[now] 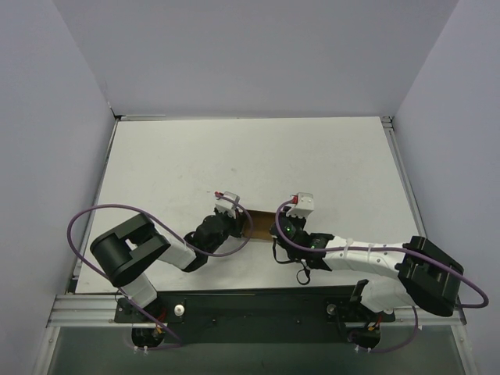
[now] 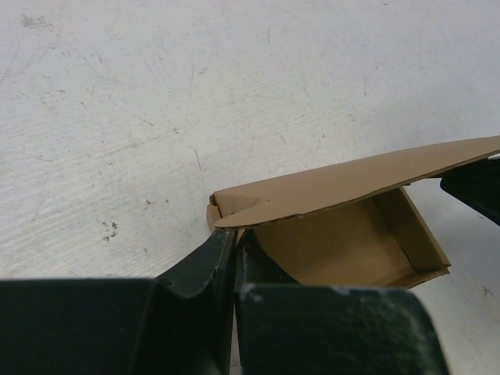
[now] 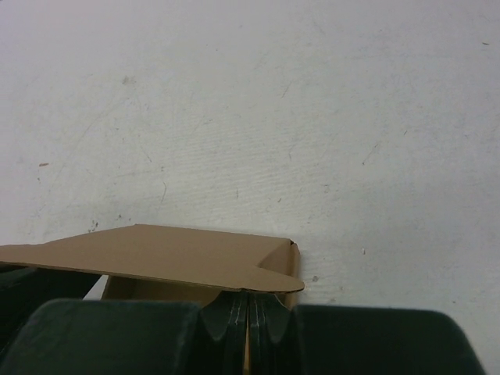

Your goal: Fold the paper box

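Scuffed table, where left end effector and right end effector pinch the thin brown paper box.

The left arm and right arm were built of white links and black joints, each trailed by a looped purple cable; dark green fingers were fitted

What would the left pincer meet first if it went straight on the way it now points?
The paper box: the left pincer is shut on its corner flap. Past that, only bare table seems to lie ahead, though depth is unclear.
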`<action>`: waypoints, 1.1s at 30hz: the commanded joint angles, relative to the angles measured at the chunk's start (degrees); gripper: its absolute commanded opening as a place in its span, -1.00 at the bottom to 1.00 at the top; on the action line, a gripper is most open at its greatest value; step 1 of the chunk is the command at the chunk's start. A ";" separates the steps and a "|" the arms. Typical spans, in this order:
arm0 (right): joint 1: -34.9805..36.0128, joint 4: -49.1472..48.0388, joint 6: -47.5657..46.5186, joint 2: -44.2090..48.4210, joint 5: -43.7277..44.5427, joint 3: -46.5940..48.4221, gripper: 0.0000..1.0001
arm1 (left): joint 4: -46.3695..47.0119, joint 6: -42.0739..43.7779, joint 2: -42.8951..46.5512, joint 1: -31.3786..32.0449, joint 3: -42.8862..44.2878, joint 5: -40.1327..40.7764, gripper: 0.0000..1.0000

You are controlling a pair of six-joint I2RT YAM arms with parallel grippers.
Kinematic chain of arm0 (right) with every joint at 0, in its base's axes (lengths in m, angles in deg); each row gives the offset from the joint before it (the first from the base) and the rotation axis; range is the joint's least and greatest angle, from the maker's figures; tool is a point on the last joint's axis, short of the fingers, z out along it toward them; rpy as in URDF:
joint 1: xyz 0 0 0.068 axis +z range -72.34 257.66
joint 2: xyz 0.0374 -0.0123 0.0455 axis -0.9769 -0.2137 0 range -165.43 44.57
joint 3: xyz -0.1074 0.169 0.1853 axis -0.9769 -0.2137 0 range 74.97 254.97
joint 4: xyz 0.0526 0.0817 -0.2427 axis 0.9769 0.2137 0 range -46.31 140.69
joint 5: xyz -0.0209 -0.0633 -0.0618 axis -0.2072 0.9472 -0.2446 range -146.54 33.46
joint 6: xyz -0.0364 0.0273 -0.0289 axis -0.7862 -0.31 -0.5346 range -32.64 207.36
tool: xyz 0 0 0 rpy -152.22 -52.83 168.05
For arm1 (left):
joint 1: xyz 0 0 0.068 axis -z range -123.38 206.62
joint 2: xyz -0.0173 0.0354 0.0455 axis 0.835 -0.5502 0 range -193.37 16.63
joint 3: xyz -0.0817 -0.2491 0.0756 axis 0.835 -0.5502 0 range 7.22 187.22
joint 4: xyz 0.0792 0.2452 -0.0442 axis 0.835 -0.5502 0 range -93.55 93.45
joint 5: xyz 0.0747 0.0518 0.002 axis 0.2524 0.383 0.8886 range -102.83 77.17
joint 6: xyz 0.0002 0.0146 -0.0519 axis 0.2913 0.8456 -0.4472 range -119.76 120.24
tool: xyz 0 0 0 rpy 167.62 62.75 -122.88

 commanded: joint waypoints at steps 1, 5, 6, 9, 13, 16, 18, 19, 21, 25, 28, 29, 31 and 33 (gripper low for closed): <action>0.55 -6.49 5.46 -2.95 -13.36 -1.43 -1.00 | -7.52 -1.50 -0.65 3.66 -0.91 -8.88 -1.00; 0.11 -7.11 5.99 -2.52 -14.59 -1.08 -1.00 | -7.78 -1.24 -0.47 3.75 -1.00 -8.44 -1.00; 0.10 -7.28 6.08 -2.26 -14.59 -1.17 -1.00 | -7.78 -1.24 -0.47 3.84 -1.00 -8.35 -1.00; -0.33 -7.29 5.90 -0.67 -14.68 -0.99 -1.00 | -7.96 -0.98 -0.47 4.01 -1.00 -8.00 -1.00; -0.69 -8.07 6.70 0.21 -15.65 -1.08 -1.00 | -8.22 -0.71 -0.47 4.19 -0.91 -7.64 -1.00; -0.77 -8.25 7.22 0.03 -16.35 -1.43 -1.00 | -8.22 -0.71 -0.47 4.36 -0.82 -7.47 -1.00; -0.86 -8.87 7.48 -0.23 -16.35 -1.78 -1.00 | -8.31 -0.62 -0.47 4.45 -0.82 -7.29 -1.00; -1.04 -9.04 7.83 -0.32 -16.52 -1.87 -1.00 | -8.31 -0.54 -0.38 4.54 -0.82 -7.03 -1.00; -1.56 -10.18 8.80 -0.06 -17.14 -2.66 -1.00 | -8.40 -0.45 -0.38 4.71 -0.82 -6.77 -1.00; -2.53 -11.50 9.68 1.17 -17.84 -3.10 -1.00 | -8.40 -0.10 -0.56 5.07 -0.73 -6.24 -1.00; -2.80 -12.12 9.68 2.32 -18.02 -3.19 -1.00 | -8.66 0.08 -0.65 5.24 -0.65 -5.97 -1.00; -2.80 -12.12 9.68 2.75 -18.02 -3.10 -1.00 | -8.75 0.17 -0.56 5.24 -0.56 -5.89 -1.00; -2.97 -12.12 10.21 3.20 -18.11 -3.45 -1.00 | -8.84 0.25 -0.56 5.33 -0.47 -5.80 -1.00; -2.97 -12.21 10.21 3.72 -18.11 -3.72 -1.00 | -9.10 0.34 -0.56 5.42 -0.47 -5.45 -1.00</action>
